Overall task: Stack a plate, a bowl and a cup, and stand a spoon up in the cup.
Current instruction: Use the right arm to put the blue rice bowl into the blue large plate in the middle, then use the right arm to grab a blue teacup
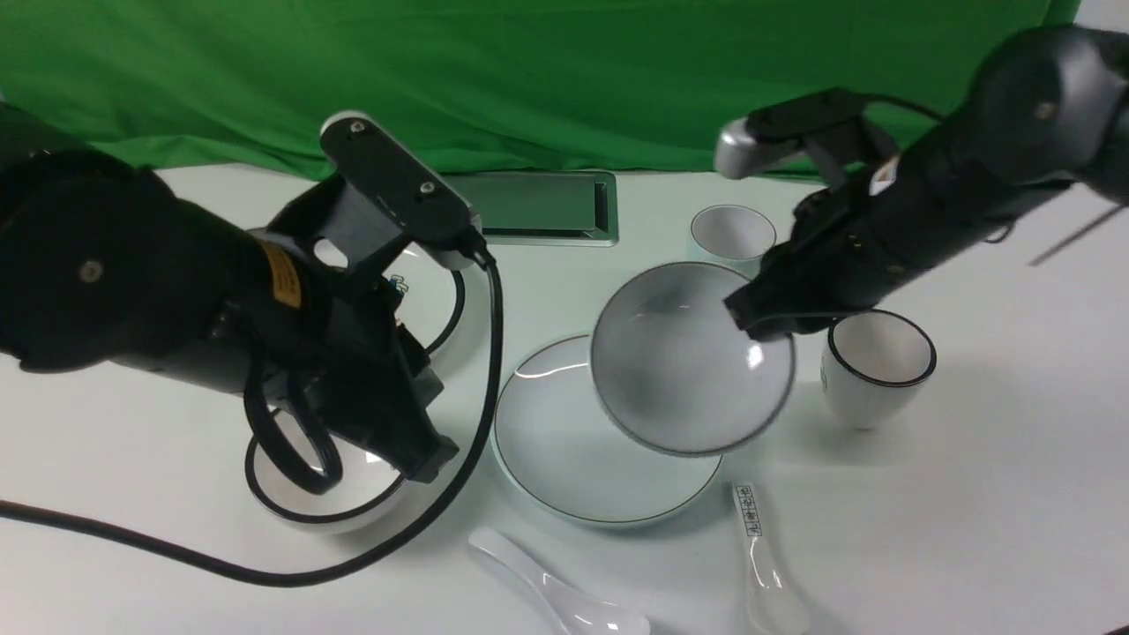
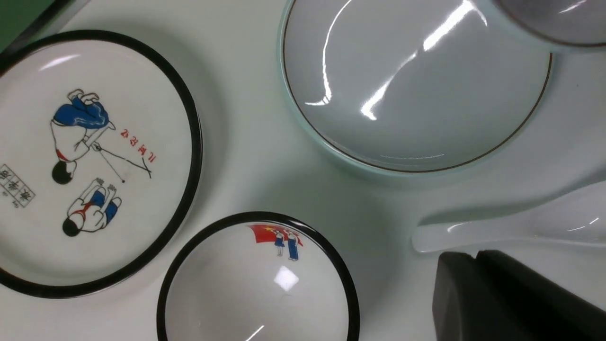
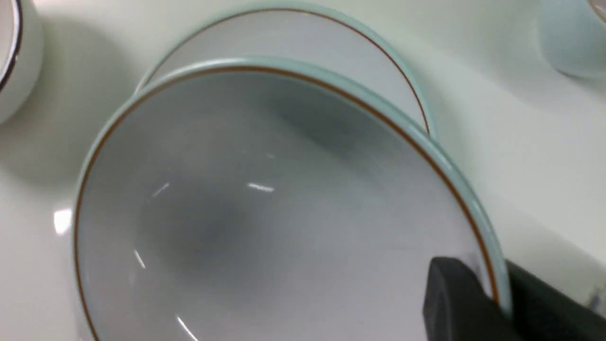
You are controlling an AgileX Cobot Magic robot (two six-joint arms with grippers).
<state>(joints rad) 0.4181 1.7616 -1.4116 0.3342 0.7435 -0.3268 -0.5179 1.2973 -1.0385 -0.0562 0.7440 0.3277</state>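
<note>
**Bowl (image 1: pixel 692 366).** Glazed ceramic: rigid, brittle, slick, and fairly heavy for a one-sided hold. It hangs tilted over the far right part of the plate (image 1: pixel 564 450), its opening turned toward the robot. Whether its low edge touches the plate cannot be told. The right jaws are pinching its rim on the right side, one finger inside the wall and one outside, as the right wrist view confirms.

Judgement: a rim pinch on smooth glaze carries the weight off-centre, so the bowl may swing or slip. A drop would likely chip both pieces. A slow, levelled descent onto the plate's middle is advised.

**Plate.** Flat on the bench (image 1: pixel 970 511), centre front, nothing resting in it.

**Cup (image 1: pixel 732 231).** Upright at the back, beyond the bowl. Small, light, smooth-walled. A hold across its rim wall looks most practical.

**Spoon (image 1: pixel 547 586).** Lies on the bench just in front of the plate. Low, thin, slippery. The handle is the likely hold.

**Obstructions.**
- The black-rimmed cup (image 1: pixel 878 366) stands just beside the right jaws on their right and is at risk when they draw away.
- The printed spoon (image 1: pixel 758 547) lies at the plate's right front.
- The black-rimmed bowl (image 1: pixel 362 498) and the pictured plate (image 2: pixel 156 94) sit on the left, beneath the left arm (image 1: pixel 132 291).
- The left jaws hang above the black-rimmed bowl. They are pressed together.
</note>
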